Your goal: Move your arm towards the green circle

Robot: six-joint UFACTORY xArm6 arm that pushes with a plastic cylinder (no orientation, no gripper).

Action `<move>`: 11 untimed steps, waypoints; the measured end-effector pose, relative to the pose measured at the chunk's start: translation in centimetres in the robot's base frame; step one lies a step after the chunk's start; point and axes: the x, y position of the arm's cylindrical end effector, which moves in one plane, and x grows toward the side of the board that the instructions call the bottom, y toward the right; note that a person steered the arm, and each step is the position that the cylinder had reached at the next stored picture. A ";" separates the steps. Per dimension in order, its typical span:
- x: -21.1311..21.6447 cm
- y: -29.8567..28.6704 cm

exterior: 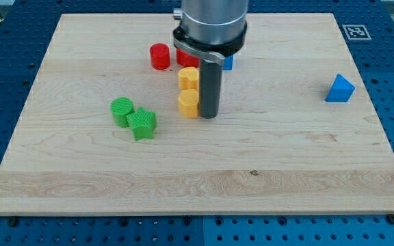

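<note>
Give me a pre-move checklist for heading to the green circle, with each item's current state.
1. Target visible: green round block at the board's left of centre. Ok.
2. My tip located: right of the lower yellow hexagonal block, seemingly touching it. Ok.
3. Straight path leftward clear: the lower yellow block lies between tip and target. Not ok.
4. Target free of neighbours: green star-shaped block sits against its lower right. Not ok.
5. Red round block and blue triangular block off the route. Ok.
6. What the arm hides behind it: cannot tell.
</note>
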 end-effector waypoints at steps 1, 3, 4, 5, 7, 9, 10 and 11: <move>-0.5 0.0; -1.4 5.3; 0.1 11.7; 4.8 18.5; 7.4 22.8; 15.7 26.3; 14.9 18.1; 9.5 5.3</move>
